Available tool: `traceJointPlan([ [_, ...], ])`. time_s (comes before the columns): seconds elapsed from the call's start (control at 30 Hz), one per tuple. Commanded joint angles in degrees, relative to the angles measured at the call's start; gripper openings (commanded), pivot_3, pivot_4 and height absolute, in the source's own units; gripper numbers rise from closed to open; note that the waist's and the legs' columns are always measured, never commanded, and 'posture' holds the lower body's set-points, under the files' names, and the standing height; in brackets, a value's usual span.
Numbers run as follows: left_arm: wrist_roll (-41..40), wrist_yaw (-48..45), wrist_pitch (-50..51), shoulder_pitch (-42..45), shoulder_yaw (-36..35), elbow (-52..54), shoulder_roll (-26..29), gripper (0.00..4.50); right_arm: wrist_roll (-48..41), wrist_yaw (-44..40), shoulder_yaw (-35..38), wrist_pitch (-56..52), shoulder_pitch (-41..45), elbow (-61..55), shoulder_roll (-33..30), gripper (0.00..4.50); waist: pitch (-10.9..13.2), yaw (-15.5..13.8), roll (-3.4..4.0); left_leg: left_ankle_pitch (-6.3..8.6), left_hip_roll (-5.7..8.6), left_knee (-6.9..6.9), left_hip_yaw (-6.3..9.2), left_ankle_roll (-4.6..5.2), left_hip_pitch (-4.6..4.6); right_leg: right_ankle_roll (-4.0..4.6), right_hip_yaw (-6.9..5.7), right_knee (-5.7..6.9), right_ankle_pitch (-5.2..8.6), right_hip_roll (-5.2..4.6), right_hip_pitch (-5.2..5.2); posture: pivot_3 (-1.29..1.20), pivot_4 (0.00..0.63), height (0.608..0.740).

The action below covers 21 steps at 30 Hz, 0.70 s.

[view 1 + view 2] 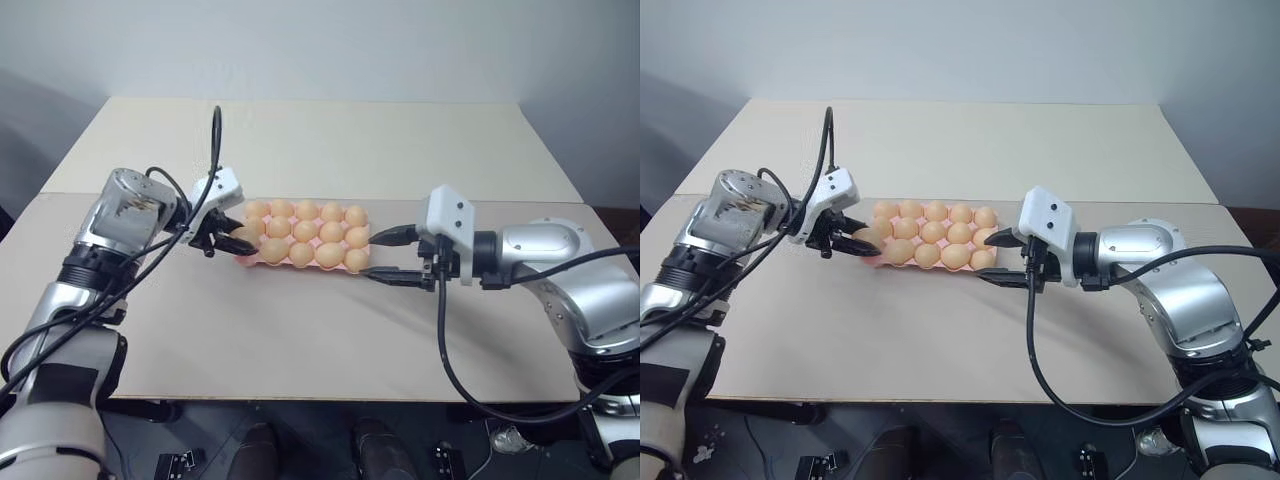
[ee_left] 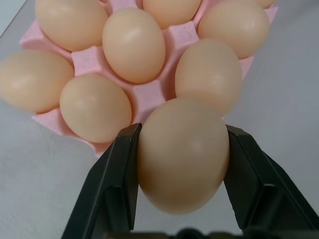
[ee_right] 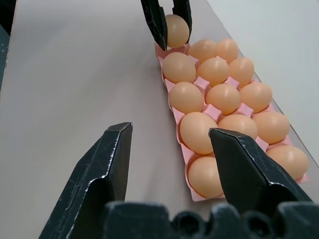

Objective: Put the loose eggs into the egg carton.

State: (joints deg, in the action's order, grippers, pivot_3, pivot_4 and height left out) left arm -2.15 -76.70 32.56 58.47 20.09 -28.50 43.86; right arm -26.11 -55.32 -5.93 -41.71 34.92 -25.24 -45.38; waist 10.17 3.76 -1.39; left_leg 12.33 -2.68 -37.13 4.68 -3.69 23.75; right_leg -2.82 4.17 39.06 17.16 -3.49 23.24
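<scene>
Egg [image 2: 182, 154] between left gripper [image 2: 182, 174] fingers

- Even, soft overhead light; faint shadows on the table [image 1: 300, 330].
- Gentle sheen on the held egg [image 2: 182, 154]; everything stays sharp.

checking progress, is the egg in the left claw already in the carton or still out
Still out. The left claw is shut on the egg, holding it at the corner of the pink egg carton, not seated in a cup.
</scene>
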Motion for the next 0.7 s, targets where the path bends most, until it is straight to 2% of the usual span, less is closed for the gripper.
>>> traceJointPlan([
  [0.03, 1.4, 0.5, -1.3, 0.3, -0.6, -0.2, -0.1, 2.35, -1.3, 0.4, 2.5, 0.1, 0.1, -1.9, -0.3, 2.96, 0.0, 0.0, 0.0, 0.0, 0.0, 0.0, 0.0, 0.0, 0.0, 0.0, 0.0, 0.0, 0.0, 0.0, 0.0, 0.0, 0.15, 0.74],
  [0.13, 2.3, 2.5, -1.3, 0.4, -1.1, -1.2, -1.1, 2.9, -1.5, 0.6, 2.5, 0.2, 0.1, -2.0, -0.2, 2.96, 0.0, 0.0, 0.0, 0.0, 0.0, 0.0, 0.0, 0.0, 0.0, 0.0, 0.0, 0.0, 0.0, 0.0, 0.0, 0.0, 0.15, 0.74],
  [0.3, 1.9, 2.7, -0.9, 0.4, -2.6, -0.2, -1.0, 4.48, -1.8, 0.8, 2.7, 0.3, 0.0, -2.2, -0.3, 2.96, 0.0, 0.0, 0.0, 0.0, 0.0, -0.01, 0.01, 0.0, 0.01, 0.0, 0.0, 0.03, 0.0, 0.0, 0.0, 0.0, 0.15, 0.74],
  [0.43, 0.5, 2.5, 1.9, 1.9, -5.7, 1.6, 1.4, 4.48, -2.3, 1.0, 2.7, 0.4, 0.1, -2.3, -0.2, 2.96, 0.0, 0.2, 0.0, 0.0, 0.0, 0.0, 0.01, 0.01, 0.0, 0.0, 0.0, 0.03, 0.0, 0.0, 0.0, 0.0, 0.15, 0.74],
  [0.6, -3.2, 0.1, 7.4, 1.7, -10.9, 8.9, 7.6, 4.48, -2.7, 0.2, 2.5, 1.2, 0.3, -1.7, -0.4, 2.96, 0.0, 0.3, 0.0, 0.01, -0.03, 0.02, 0.02, 0.01, 0.0, 0.0, -0.01, 0.1, 0.0, 0.03, 0.02, 0.0, 0.15, 0.74],
  [0.7, -7.4, -0.9, 9.0, -4.1, -17.1, 16.2, 12.8, 4.48, -2.3, -1.0, 1.6, 2.3, 1.0, -0.1, -0.3, 2.96, 0.0, 0.4, 0.01, 0.01, -0.03, 0.02, 0.02, 0.01, 0.0, 0.0, -0.01, 0.1, 0.0, 0.02, 0.01, 0.0, 0.15, 0.74],
])
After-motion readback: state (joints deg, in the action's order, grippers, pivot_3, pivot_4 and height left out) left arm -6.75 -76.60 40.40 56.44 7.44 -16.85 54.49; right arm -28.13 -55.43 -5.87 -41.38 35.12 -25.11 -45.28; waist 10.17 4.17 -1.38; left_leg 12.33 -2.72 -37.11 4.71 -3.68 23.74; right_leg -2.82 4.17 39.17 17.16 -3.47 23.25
